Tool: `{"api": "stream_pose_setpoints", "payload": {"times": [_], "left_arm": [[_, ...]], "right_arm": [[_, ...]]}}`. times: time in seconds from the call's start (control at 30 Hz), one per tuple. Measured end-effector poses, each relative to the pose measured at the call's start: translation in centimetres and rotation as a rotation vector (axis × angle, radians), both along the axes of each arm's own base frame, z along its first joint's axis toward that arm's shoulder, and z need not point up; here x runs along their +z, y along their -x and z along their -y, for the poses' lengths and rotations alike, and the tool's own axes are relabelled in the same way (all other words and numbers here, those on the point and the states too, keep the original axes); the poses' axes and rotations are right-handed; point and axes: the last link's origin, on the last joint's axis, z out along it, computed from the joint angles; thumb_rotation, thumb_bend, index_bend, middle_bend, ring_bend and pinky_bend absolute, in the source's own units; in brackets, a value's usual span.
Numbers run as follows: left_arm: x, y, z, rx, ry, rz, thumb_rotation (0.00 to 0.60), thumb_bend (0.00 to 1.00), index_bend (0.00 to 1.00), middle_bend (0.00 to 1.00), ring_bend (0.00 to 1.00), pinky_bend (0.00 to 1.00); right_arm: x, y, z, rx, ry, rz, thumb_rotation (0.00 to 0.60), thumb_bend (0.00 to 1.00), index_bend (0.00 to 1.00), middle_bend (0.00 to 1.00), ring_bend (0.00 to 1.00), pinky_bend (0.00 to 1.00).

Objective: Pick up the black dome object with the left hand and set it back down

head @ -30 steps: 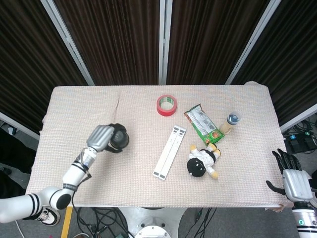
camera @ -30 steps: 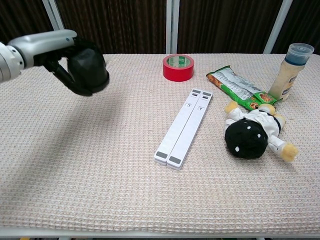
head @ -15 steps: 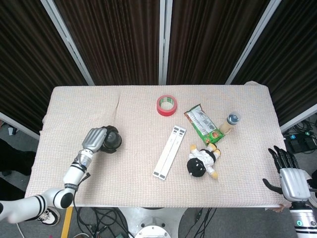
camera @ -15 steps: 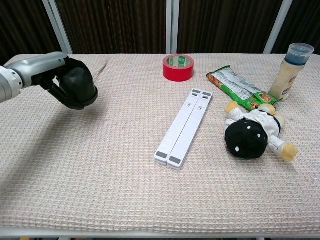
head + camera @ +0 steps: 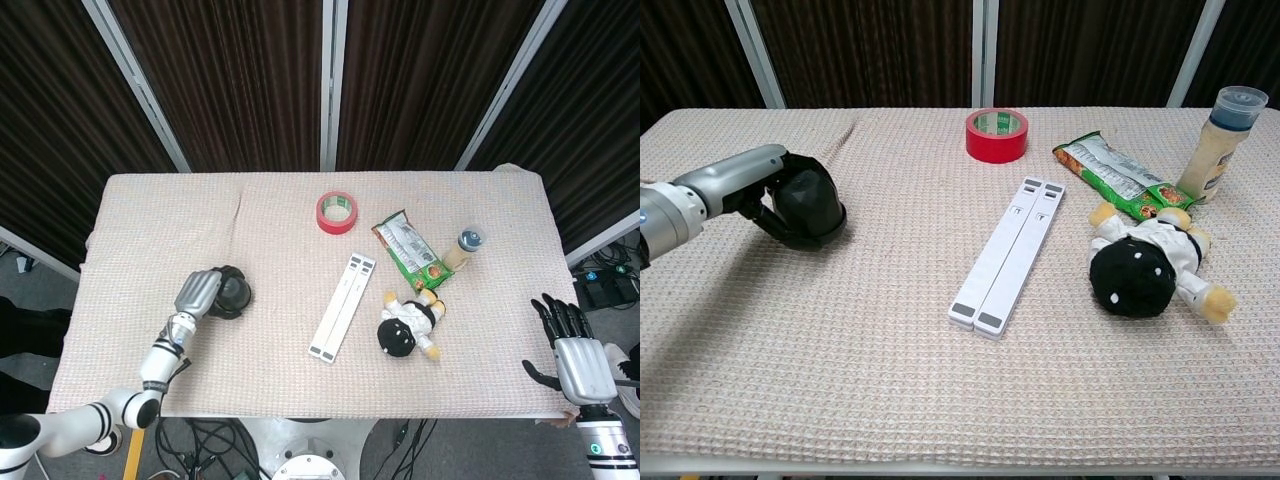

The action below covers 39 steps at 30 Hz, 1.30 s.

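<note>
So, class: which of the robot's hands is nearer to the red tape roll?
Left. The left hand grips the black dome object on the table's left side, down-left of the red tape roll. The right hand sits beyond the table's far right corner, much farther away.

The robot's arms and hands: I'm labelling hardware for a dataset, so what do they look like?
The left hand has a silver-grey metallic back and black fingers, on a silver wrist. Its arm is glossy white with black bands at the joints. The right hand matches: a silver back and black fingers, on a white wrist.
</note>
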Motion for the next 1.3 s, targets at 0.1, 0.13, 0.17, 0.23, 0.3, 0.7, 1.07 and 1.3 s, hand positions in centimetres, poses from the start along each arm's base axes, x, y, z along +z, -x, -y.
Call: {"api": "stream_pose_setpoints", "payload": {"times": [0.1, 0.13, 0.17, 0.23, 0.3, 0.7, 1.07, 1.3], "left_arm": [[-0.4, -0.1, 0.1, -0.009, 0.009, 0.01, 0.6, 0.13, 0.27, 0.36, 0.25, 0.36], [-0.5, -0.1, 0.1, -0.012, 0.012, 0.012, 0.6, 0.11, 0.24, 0.33, 0.22, 0.33], [-0.6, 0.0, 0.1, -0.014, 0.014, 0.013, 0.6, 0.09, 0.22, 0.31, 0.2, 0.31], [-0.7, 0.0, 0.2, -0.022, 0.014, 0.013, 0.6, 0.06, 0.18, 0.27, 0.16, 0.27], [-0.8, 0.1, 0.2, -0.03, 0.013, 0.012, 0.6, 0.05, 0.16, 0.24, 0.14, 0.24], [-0.5, -0.5, 0.6, -0.065, 0.023, 0.02, 0.6, 0.04, 0.14, 0.22, 0.12, 0.21], [0.6, -0.8, 0.2, -0.066, 0.02, 0.008, 0.6, 0.04, 0.17, 0.35, 0.25, 0.31], [0.6, -0.8, 0.2, -0.062, 0.018, -0.001, 0.6, 0.05, 0.23, 0.4, 0.29, 0.34]], "right_arm": [[0.1, 0.2, 0.0, -0.005, 0.002, 0.0, 0.6, 0.1, 0.0, 0.0, 0.0, 0.0], [0.1, 0.2, 0.0, -0.006, 0.002, 0.001, 0.6, 0.1, 0.0, 0.0, 0.0, 0.0], [0.1, 0.2, 0.0, -0.007, 0.002, 0.001, 0.6, 0.1, 0.0, 0.0, 0.0, 0.0], [0.1, 0.3, 0.1, -0.01, 0.001, 0.002, 0.6, 0.1, 0.0, 0.0, 0.0, 0.0], [0.1, 0.4, 0.1, -0.012, 0.001, 0.003, 0.6, 0.1, 0.0, 0.0, 0.0, 0.0], [0.2, 0.5, 0.0, -0.013, 0.005, 0.003, 0.6, 0.1, 0.0, 0.0, 0.0, 0.0], [0.1, 0.7, 0.0, -0.024, 0.0, 0.003, 0.6, 0.1, 0.0, 0.0, 0.0, 0.0], [0.2, 0.8, 0.0, -0.027, 0.005, 0.003, 0.6, 0.1, 0.0, 0.0, 0.0, 0.0]]}}
